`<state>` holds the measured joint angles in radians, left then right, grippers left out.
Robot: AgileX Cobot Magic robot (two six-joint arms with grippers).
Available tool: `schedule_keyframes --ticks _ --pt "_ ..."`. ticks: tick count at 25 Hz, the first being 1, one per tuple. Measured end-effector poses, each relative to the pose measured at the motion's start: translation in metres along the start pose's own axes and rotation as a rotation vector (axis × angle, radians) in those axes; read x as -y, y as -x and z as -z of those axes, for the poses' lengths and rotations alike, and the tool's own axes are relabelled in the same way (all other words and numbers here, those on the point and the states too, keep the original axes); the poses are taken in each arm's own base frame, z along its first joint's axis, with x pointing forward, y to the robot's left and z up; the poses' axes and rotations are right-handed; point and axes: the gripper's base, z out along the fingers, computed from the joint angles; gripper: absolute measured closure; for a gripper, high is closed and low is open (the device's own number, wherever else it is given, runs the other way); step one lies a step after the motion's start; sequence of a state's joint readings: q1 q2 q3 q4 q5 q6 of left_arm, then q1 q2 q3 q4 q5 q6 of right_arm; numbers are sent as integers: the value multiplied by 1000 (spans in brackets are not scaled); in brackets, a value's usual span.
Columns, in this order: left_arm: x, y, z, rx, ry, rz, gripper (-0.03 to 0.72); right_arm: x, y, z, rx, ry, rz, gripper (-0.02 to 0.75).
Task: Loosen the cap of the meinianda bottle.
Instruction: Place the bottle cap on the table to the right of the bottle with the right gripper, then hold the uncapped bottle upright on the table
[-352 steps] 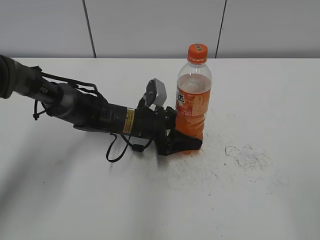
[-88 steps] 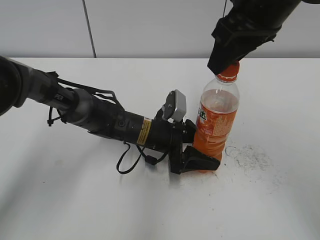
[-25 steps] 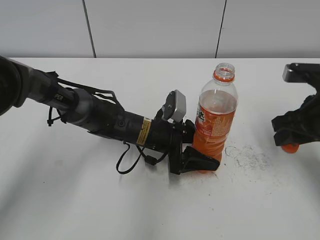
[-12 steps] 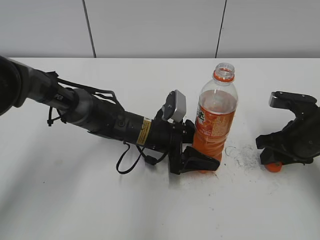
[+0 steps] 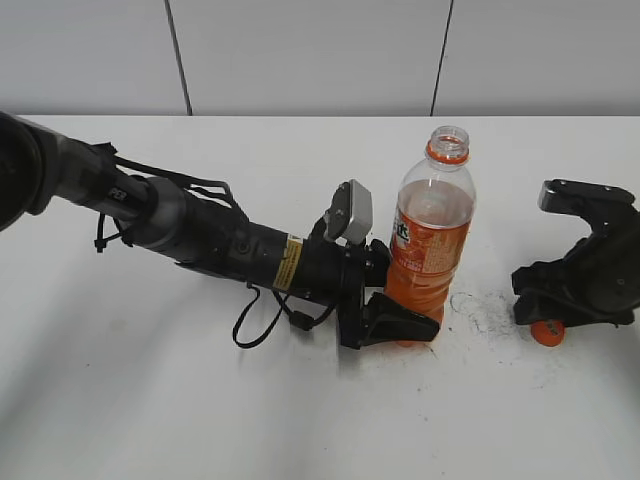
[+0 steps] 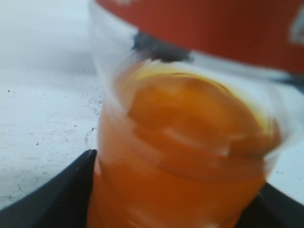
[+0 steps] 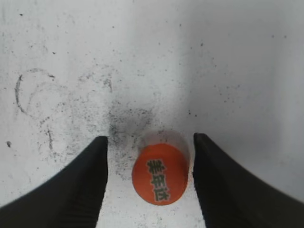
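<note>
The meinianda bottle [image 5: 430, 240] stands upright mid-table with its neck open and no cap on it. My left gripper [image 5: 395, 318] is shut on the bottle's waisted lower body; the left wrist view is filled by the bottle [image 6: 185, 156]. The orange cap [image 5: 546, 333] lies top up on the table at the right. In the right wrist view the cap [image 7: 159, 173] sits between the fingers of my right gripper [image 7: 150, 156] with gaps on both sides. My right gripper [image 5: 560, 300] is open just above the cap.
The white table [image 5: 150, 400] has dark scuff marks [image 5: 490, 310] between the bottle and the cap. The left arm [image 5: 180, 230] lies across the table's left half. A grey panelled wall [image 5: 300, 50] runs behind the far edge.
Over the earlier frames the right gripper took the cap off the bottle and carried it down to the right. Since half a second ago its fingers have opened and the cap rests on the table.
</note>
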<state>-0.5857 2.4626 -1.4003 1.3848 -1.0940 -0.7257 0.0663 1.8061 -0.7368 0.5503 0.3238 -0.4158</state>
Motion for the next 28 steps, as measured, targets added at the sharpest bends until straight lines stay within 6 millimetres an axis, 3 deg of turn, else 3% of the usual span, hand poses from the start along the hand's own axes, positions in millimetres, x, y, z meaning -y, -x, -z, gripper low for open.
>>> schedule_keyframes --ticks 6,14,28 --pt "0 0 0 -1 0 0 123 -4 7 17 59 12 12 232" --pt "-5 -6 8 -42 13 -12 22 -9 7 32 70 37 24 224" --pt "-13 -10 42 -136 -41 -25 34 -10 7 35 71 40 28 224"
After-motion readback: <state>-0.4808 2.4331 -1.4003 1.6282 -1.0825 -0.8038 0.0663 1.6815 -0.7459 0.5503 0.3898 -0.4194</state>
